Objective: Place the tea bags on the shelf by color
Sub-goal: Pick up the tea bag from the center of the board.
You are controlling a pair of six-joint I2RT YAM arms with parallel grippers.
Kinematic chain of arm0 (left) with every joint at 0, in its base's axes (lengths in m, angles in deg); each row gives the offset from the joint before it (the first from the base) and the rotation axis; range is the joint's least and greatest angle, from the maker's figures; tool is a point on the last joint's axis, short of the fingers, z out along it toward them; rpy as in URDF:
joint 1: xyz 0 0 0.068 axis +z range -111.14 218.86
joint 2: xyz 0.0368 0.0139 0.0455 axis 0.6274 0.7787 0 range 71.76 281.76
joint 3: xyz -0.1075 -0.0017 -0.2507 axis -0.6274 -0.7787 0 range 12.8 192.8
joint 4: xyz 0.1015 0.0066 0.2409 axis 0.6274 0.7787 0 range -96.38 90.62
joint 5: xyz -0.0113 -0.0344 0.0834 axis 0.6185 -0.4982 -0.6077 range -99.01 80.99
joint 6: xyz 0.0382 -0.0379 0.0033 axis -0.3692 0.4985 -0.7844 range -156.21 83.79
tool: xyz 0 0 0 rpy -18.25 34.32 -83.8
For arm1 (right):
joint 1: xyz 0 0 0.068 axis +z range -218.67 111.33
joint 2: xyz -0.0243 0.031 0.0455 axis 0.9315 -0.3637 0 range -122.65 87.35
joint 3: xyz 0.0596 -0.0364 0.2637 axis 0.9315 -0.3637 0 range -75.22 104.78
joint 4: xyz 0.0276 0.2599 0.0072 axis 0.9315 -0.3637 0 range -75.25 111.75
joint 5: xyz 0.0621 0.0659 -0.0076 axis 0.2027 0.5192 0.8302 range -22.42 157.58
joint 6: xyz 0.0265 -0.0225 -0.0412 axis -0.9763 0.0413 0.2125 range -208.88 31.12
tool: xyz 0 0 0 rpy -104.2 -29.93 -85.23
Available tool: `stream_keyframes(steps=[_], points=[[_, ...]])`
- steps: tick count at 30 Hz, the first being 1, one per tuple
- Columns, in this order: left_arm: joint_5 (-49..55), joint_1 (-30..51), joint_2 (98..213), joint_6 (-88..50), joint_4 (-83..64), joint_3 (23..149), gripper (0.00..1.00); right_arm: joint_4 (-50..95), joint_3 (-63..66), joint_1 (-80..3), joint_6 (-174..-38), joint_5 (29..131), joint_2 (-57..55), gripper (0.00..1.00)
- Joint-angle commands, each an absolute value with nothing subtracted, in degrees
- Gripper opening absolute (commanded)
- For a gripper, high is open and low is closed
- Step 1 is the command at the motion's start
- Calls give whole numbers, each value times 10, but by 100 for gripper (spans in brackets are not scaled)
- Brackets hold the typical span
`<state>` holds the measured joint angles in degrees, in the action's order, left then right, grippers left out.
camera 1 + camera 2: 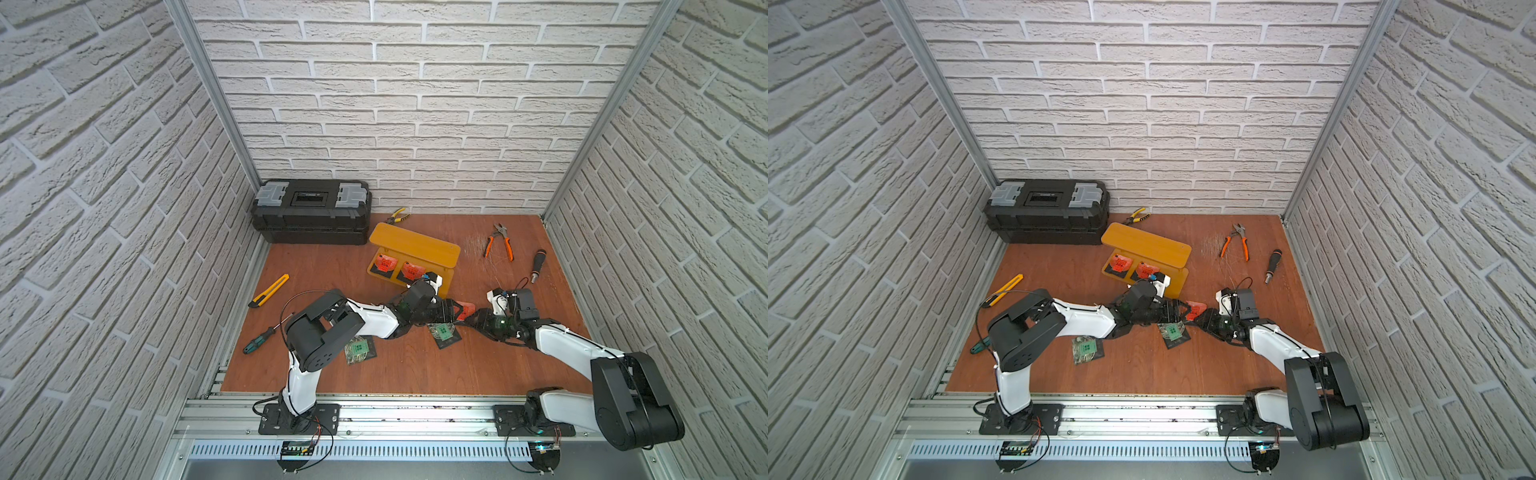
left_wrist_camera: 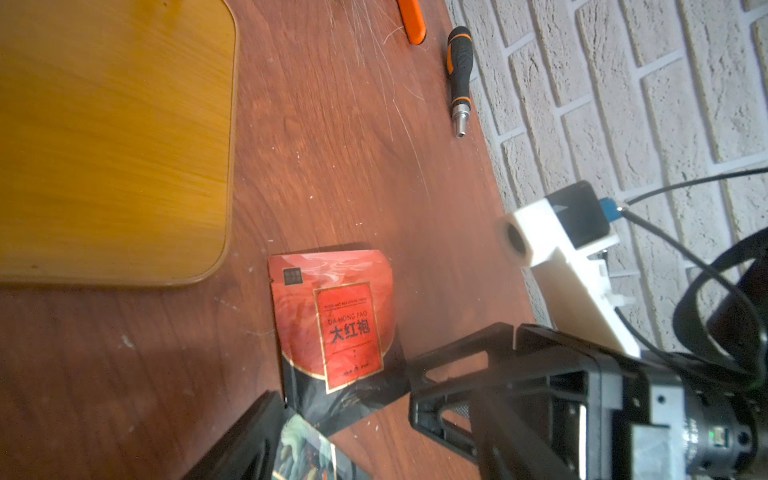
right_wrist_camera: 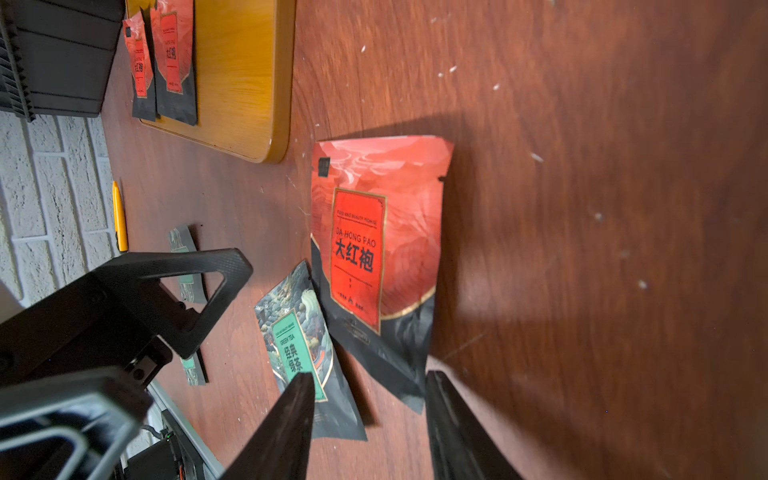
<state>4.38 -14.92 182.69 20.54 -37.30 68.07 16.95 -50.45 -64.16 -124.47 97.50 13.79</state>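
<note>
Green bag sits nearest on the table, by the left arm. A second green bag lies mid-table, right up against the red bag. The right gripper has its jaws spread either side of that red bag's black end, not pinching it yet. The left gripper faces it, jaws spread too, holding nothing. Behind them, the shelf has two red bags on its bottom board.
</note>
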Motion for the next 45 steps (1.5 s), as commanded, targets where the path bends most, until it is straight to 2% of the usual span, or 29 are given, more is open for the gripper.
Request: stream_keyframes(steps=[1,7,37,42,45], points=[[53,-152,1840,207,-398,693,75,196,-499,-637,-1250,984,130,46],[54,-153,1848,208,-398,697,75,210,-496,-634,-1255,986,118,42],[52,-144,1875,222,-403,696,74,259,-471,-613,-1293,983,85,35],[53,-143,1877,223,-404,695,74,258,-471,-613,-1294,977,87,28],[54,-142,1876,225,-407,695,74,258,-471,-613,-1294,979,90,20]])
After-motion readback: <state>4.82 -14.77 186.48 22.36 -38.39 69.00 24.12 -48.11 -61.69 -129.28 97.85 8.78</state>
